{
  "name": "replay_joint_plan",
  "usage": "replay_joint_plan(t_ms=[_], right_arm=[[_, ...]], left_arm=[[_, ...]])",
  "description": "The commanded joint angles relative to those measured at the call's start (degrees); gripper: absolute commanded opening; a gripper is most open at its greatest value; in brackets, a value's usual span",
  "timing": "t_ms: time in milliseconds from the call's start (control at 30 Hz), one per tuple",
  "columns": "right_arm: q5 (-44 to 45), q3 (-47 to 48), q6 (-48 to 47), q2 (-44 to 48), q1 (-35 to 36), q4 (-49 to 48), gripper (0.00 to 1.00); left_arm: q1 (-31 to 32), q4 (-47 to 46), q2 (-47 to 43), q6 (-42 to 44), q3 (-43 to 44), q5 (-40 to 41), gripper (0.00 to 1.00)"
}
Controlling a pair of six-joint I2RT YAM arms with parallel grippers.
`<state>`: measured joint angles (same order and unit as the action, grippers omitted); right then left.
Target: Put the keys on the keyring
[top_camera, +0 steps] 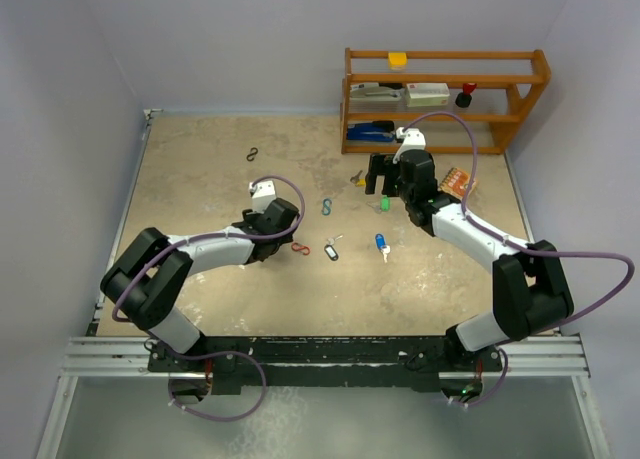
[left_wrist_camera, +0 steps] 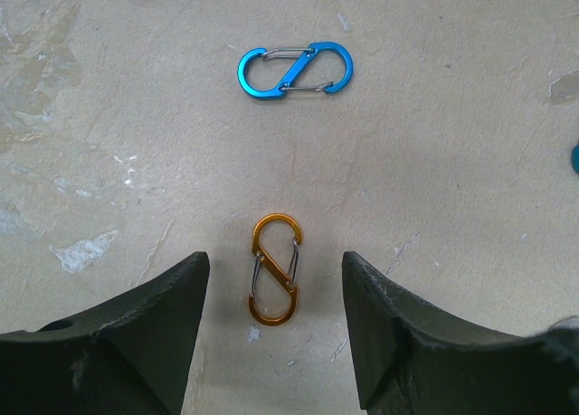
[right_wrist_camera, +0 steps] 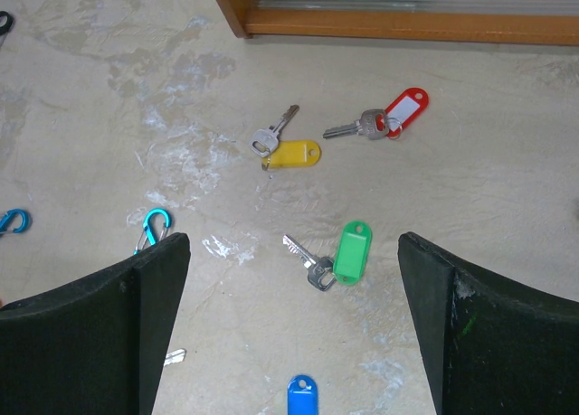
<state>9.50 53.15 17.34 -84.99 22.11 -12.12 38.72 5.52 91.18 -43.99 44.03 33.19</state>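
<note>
Keys (right_wrist_camera: 351, 252) loose, blue-tag key (right_wrist_camera: 302, 395) cut off; R hand (right_wrist_camera: 289, 245) wide open, L hand (left_wrist_camera: 273, 258) half-open astride orange clip (left_wrist_camera: 274, 270), both empty.

Pale lilac-grey walls (top_camera: 240, 39) close in the table (top_camera: 200, 169) on the far side and on both flanks. The table top is a mottled beige, stone-like sheet, scuffed with whitish scratches and darker blotches. A wooden shelf rack (top_camera: 440, 55) with orange-brown rails stands in the far right corner against the back wall; its bottom rail shows at the top of the right wrist view. An aluminium rail (top_camera: 100, 354) runs along the near edge. The light is soft and even, with faint shadows
</note>
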Motion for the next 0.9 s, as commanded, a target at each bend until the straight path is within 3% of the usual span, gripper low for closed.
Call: replay_joint_plan(t_ms=[0,300,867], right_arm=[[0.26,0.99,0.00,1.71,-0.05,0.12,1.00],[0.54,0.82,-0.02,2.11,-0.05,0.15,1.00],[0.70,0.89,-0.11,1.85,-0.05,0.16,1.00]], left_arm=[[0.29,1.11,-1.38,-0.19,2.17,1.57,0.58],[0.28,0.70,0.18,-0.83,0.83,0.30,0.58],[0.30,-1.04,2.65,-0.75,0.18,-0.05,0.47]])
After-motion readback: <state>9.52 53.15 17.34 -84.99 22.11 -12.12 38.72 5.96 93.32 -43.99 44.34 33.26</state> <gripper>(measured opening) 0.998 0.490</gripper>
